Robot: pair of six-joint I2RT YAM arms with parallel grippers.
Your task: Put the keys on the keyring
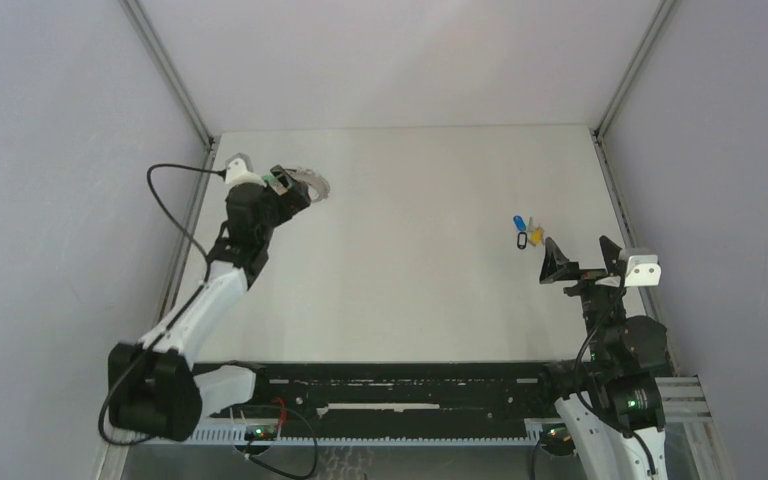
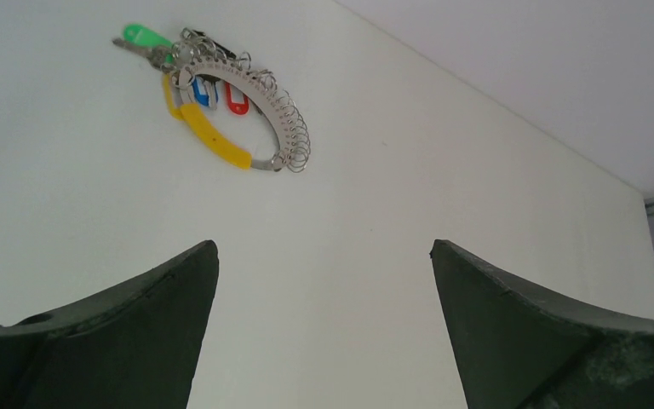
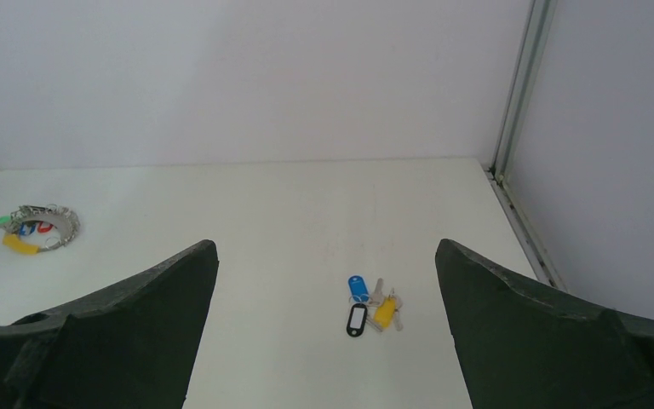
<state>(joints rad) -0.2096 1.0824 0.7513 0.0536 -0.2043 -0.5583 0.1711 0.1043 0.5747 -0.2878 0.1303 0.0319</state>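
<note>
Keys [image 3: 373, 307] lie in a small cluster on the white worktop [image 1: 410, 290] near its right edge (blue, yellow and black-rimmed heads touching one another). They sit just ahead of the right hand [image 1: 580, 258], whose fingers stand wide apart and grip nothing. Well apart from them, near the left edge toward the back, the keyring [image 2: 234, 111] lies flat: a coiled grey loop with a yellow section and red, blue and green tags bunched at one end. The left hand [image 2: 324, 256] hovers near it, fingers likewise spread, empty.
</note>
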